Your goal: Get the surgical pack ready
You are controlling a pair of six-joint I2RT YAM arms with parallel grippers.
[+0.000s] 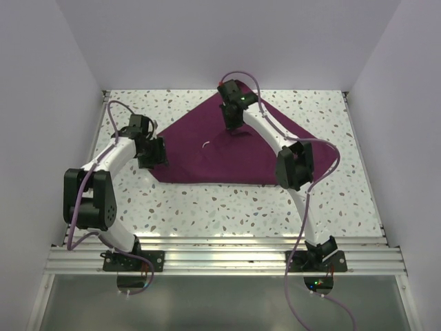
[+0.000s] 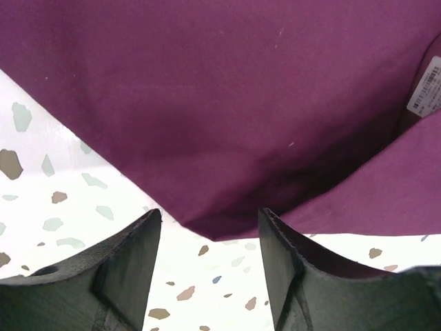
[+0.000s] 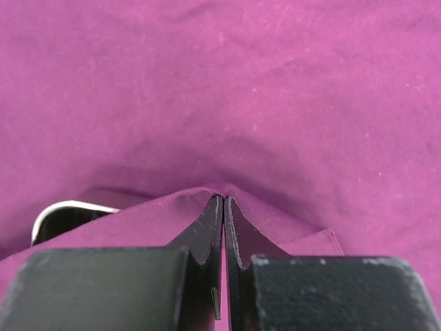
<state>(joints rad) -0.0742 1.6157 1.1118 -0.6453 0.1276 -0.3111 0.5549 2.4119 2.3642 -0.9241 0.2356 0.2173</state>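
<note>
The plum-purple cloth (image 1: 227, 155) lies folded into a broad triangle on the speckled table. My right gripper (image 1: 235, 129) is at its far middle, shut on a raised pinch of the cloth (image 3: 241, 83); the right wrist view shows this gripper (image 3: 224, 198) with fabric pinched between the fingertips. A steel tray rim (image 3: 63, 209) peeks from under the cloth at the left. My left gripper (image 1: 157, 153) is open at the cloth's left corner. In the left wrist view this gripper (image 2: 210, 214) is empty, and the corner of the cloth (image 2: 227, 103) lies just ahead of the gap. Scissors, gauze and packets are hidden.
A white printed label (image 2: 427, 86) shows inside a fold of the cloth at the right. The small white curve at the cloth's fold is the tray's rim. White walls close in the table on three sides. An aluminium rail (image 1: 220, 256) runs along the near edge.
</note>
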